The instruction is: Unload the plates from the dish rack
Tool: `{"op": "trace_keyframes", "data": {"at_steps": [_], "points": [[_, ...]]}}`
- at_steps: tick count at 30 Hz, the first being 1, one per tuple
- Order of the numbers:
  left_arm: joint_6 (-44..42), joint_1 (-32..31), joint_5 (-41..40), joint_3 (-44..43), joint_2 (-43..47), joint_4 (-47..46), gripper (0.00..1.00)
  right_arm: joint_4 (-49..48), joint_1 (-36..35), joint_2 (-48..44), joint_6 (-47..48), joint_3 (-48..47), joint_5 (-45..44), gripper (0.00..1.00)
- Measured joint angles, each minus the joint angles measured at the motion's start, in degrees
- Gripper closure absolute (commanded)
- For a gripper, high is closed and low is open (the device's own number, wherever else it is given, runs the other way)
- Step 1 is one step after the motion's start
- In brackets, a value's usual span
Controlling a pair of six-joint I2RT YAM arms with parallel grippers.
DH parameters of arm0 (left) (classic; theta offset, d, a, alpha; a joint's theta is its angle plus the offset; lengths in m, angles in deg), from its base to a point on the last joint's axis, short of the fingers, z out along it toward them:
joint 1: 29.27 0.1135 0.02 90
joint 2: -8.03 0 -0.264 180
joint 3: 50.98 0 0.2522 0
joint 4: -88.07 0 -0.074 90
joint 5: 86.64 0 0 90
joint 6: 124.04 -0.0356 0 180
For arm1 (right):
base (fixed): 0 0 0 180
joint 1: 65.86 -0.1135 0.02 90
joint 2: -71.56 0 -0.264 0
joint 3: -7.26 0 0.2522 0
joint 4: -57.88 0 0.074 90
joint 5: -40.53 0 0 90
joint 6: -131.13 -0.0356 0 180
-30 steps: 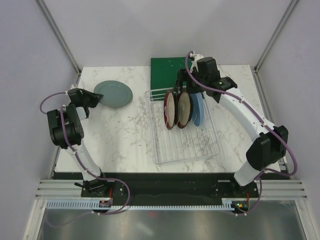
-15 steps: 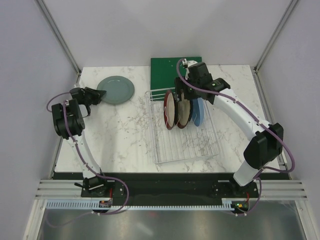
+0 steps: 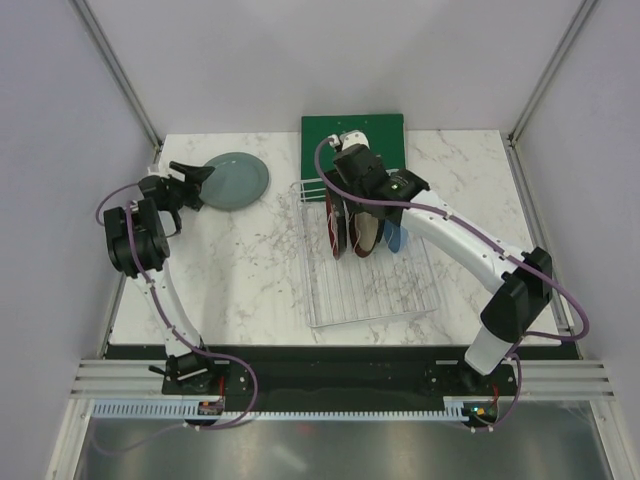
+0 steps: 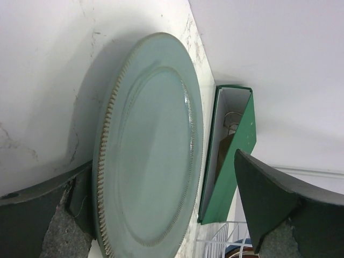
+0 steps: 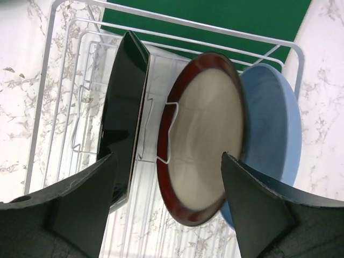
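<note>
In the overhead view the left gripper is standing with its fingers spread at the rim of the grey-green plate, which it was pinching a second ago. That plate is now lying flat on the table, well left of the dish rack, so I judge one of the four plates unloaded. The right gripper is swinging leftwards over the rack's far end, towards the two red-brown plates, which are standing upright beside the light blue plate. In the left wrist view the jaws are gaping wide on either side of the grey-green plate, clamping nothing, with the green open-sided box standing beyond. In the right wrist view the fingers are hanging apart above the rack's wires, framing the cream-centred plate and the edge of its dark neighbour but closing on neither. The next pick is looking ready to begin there.
</note>
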Motion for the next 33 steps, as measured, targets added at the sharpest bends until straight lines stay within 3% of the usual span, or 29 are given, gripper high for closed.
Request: {"op": "trace_keyframes", "data": {"at_steps": [10, 17, 27, 33], "points": [[0.2, 0.0, -0.3, 8.4, 5.3, -1.7, 0.0, 2.2, -2.0, 0.0, -0.5, -3.5, -5.0, 0.15], [-2.0, 0.0, -1.2, 13.6, 12.0, 3.9, 0.0, 3.5, -3.5, 2.3, -1.4, -4.4, -6.2, 0.17], [-8.2, 0.0, -3.8, 9.7, 13.6, 17.6, 0.0, 4.2, -4.0, 7.5, -2.4, -4.4, -8.7, 0.2], [-13.6, -0.1, -7.6, 4.4, 13.8, 28.1, 0.0, 4.3, -4.0, 8.6, -3.1, -4.4, -9.6, 0.36]]}}
